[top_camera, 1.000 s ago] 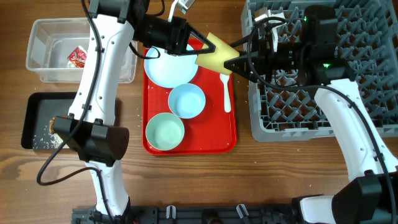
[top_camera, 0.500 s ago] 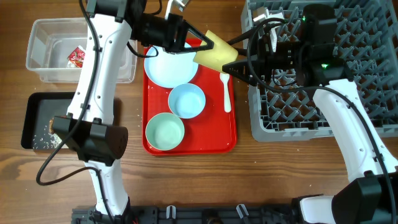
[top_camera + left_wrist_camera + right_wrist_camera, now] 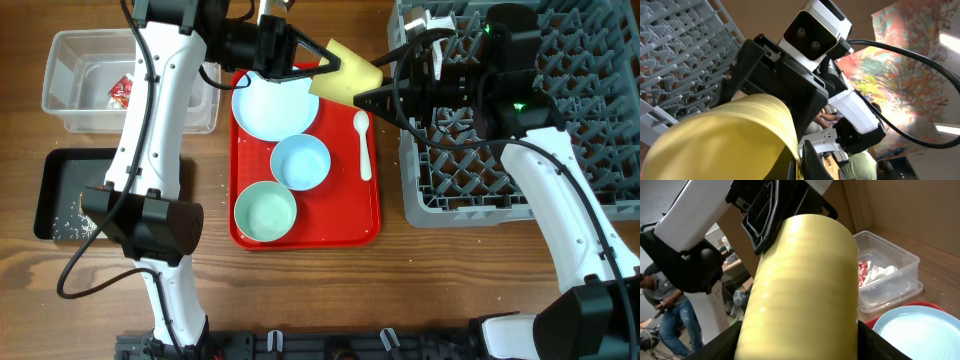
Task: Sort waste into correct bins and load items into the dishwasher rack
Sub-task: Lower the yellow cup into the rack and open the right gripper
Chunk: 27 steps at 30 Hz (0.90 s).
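**Yellow cup held between both grippers over the tray's far right corner**

The grey dishwasher rack (image 3: 600, 100) fills the right side of the table. No dishes can be made out among its pegs. The flat red tray (image 3: 345, 215) lies in the middle. At the far left stands the clear tub (image 3: 70, 125), and the black tray (image 3: 60, 185) sits nearer on the left.

On the red tray, the pale blue plate (image 3: 272, 110) lies at the far end. The pale blue bowl (image 3: 300, 162) is just nearer than the plate, and the pale green bowl (image 3: 266, 212) is nearest. All three are upright.

The small yellow cup (image 3: 345, 78) hangs on its side above the tray's far right corner, clear of the plate. The left gripper (image 3: 328, 68) reaches in from the left with its jaws pressed together on the cup's wall. The right gripper (image 3: 368, 82) comes from the rack side with a finger on either flank of the cup. Whether it presses on the cup cannot be told.

The white spoon (image 3: 364, 145) lies along the tray's right edge. The red-and-white wrapper (image 3: 121, 92) lies in the clear tub, with crumpled white tissue (image 3: 883, 273) beside it. Loose rice (image 3: 70, 228) is scattered in the black tray's near end
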Motion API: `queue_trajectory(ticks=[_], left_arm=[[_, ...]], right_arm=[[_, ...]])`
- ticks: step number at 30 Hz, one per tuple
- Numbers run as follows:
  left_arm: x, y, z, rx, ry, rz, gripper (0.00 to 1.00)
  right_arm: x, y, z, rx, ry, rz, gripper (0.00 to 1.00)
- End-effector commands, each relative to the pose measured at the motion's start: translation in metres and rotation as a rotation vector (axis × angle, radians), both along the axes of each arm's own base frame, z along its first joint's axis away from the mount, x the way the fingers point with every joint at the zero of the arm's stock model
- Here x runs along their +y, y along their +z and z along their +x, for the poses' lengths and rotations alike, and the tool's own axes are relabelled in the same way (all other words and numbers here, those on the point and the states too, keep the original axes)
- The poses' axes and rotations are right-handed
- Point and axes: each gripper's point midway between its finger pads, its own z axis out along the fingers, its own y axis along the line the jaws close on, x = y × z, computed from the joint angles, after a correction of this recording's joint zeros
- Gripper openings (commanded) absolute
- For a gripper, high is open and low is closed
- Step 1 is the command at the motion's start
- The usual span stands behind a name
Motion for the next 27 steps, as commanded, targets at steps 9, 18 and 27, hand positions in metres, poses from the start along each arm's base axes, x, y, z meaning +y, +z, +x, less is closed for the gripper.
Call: queue_trajectory(ticks=[9, 18, 27], left_arm=[[0.001, -0.004, 0.002, -0.026, 0.006, 0.022, 0.32], [0.003, -0.012, 0.005, -0.035, 0.018, 0.069, 0.43], [0.016, -0.012, 0.013, -0.035, 0.053, 0.074, 0.44]], right_arm=[[0.007, 0.016, -0.011, -0.033, 0.073, 0.038, 0.51], [-0.023, 0.014, 0.007, -0.008, -0.015, 0.035, 0.50], [-0.049, -0.001, 0.026, 0.089, -0.146, 0.001, 0.50]])
